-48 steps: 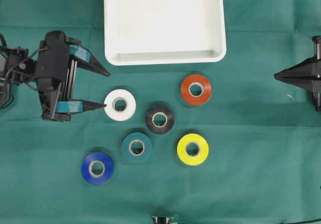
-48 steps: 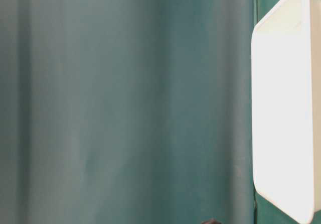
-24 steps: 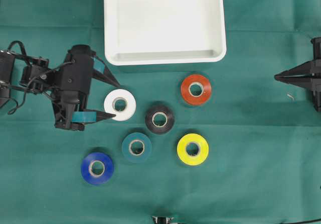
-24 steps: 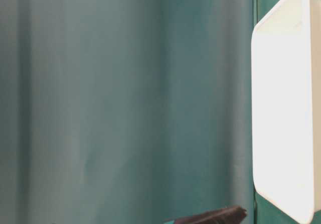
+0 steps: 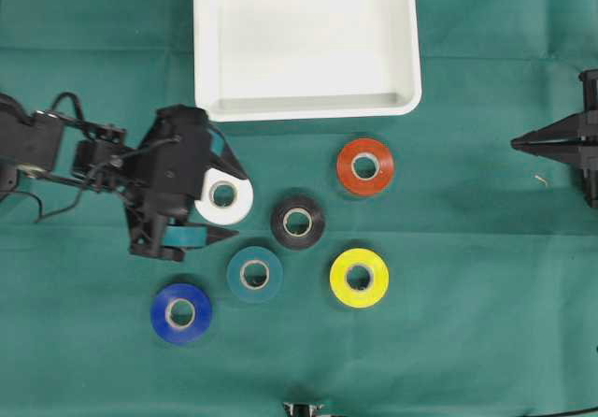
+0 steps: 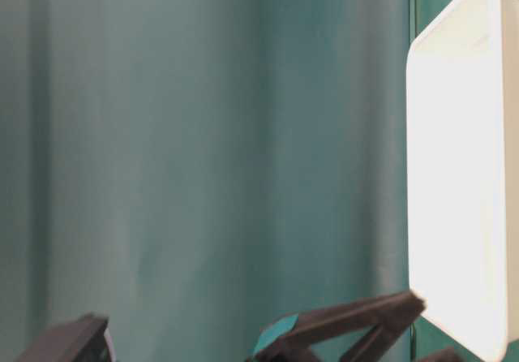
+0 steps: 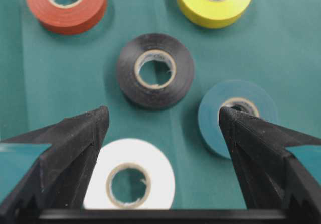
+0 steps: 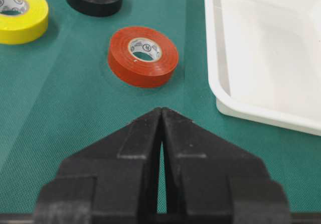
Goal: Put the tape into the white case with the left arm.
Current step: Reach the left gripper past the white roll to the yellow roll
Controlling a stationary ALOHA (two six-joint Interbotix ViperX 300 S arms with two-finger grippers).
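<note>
Though the white tape (image 7: 129, 181) lies flat between the spread fingers of the left gripper (image 7: 160, 126), probably above it, more than lowering is needed.

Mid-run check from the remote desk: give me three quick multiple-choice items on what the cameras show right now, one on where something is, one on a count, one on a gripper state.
1. Which roll lies between the open fingers of the left gripper?
A. white tape roll
B. yellow tape roll
C. red tape roll

2. How many tape rolls lie on the green cloth?
A. four
B. six
C. eight

3. How does the right gripper stand?
A. wide open
B. shut on a roll
C. shut, holding nothing

Answers:
1. A: the left wrist view shows the white tape roll between the two fingertips, not yet gripped.
2. B: overhead shows white, red tape roll, black tape roll, teal tape roll, yellow tape roll and blue tape roll; the white case holds none.
3. C: its fingers meet, with nothing between.
</note>
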